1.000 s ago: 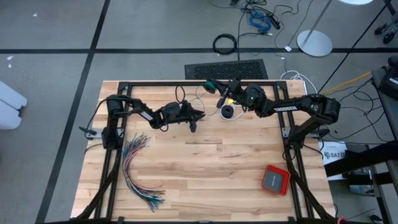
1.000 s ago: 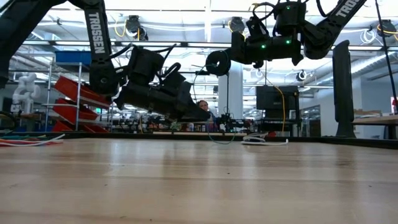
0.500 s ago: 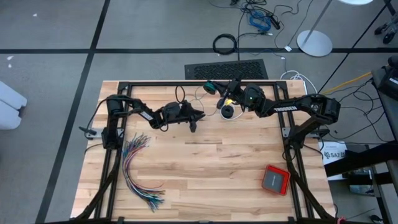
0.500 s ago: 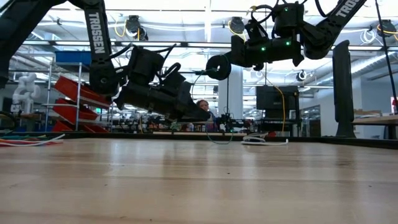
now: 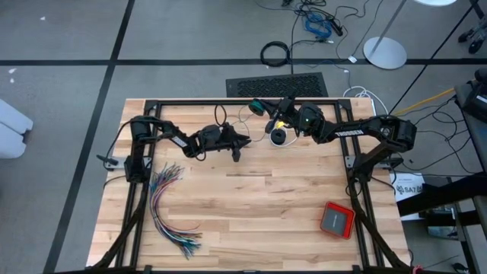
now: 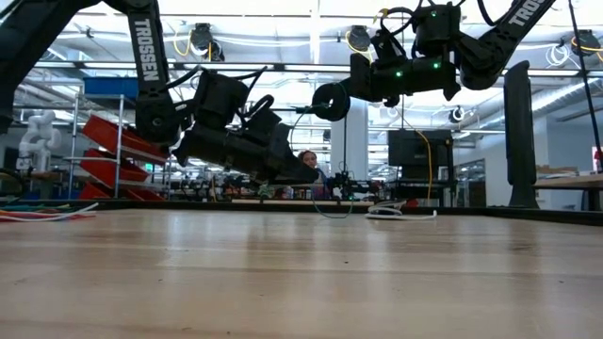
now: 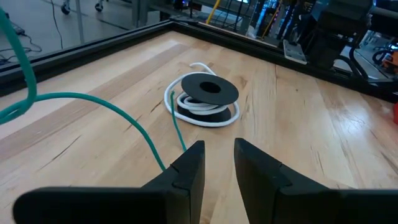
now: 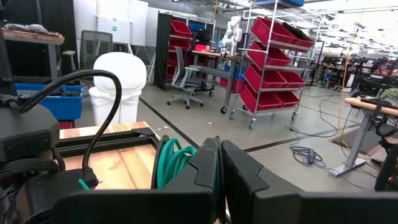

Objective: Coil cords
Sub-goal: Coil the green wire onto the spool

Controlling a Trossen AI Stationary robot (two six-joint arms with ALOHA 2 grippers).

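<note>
Right wrist view: glossy teal cord (image 8: 171, 160) looped beside right gripper (image 8: 217, 163).

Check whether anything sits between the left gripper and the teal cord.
Nothing visible. The teal cord runs over the table right up to the left gripper. The black spool lies farther ahead. The right gripper is shut on the cord's coiled end.

Overhead; table-level; two wrist views
</note>
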